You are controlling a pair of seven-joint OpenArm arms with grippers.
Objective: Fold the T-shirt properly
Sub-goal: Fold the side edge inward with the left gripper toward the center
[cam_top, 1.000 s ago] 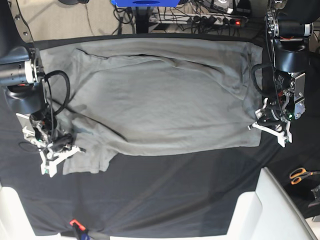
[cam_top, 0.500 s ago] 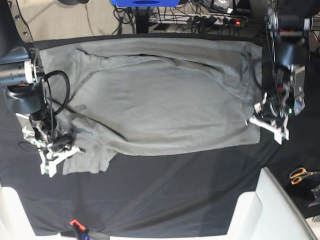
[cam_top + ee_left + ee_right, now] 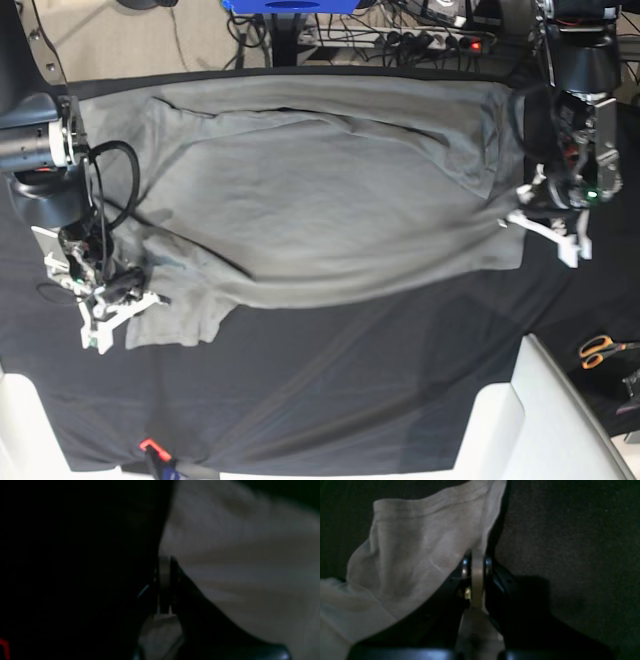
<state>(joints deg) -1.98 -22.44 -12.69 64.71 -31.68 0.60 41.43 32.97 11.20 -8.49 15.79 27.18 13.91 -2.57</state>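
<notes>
A robotics lab: black-clothed table (image 3: 300, 400), power strip (image 3: 440, 40), tangled cables (image 3: 400, 15).

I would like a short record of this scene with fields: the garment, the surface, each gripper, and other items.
garment: T-shirt, light grey, spread flat
surface: black table cloth
right gripper: shut on the T-shirt, at a sleeve edge
left gripper: shut on the T-shirt, at its edge
other items: orange-handled scissors at the edge of the base view
</notes>
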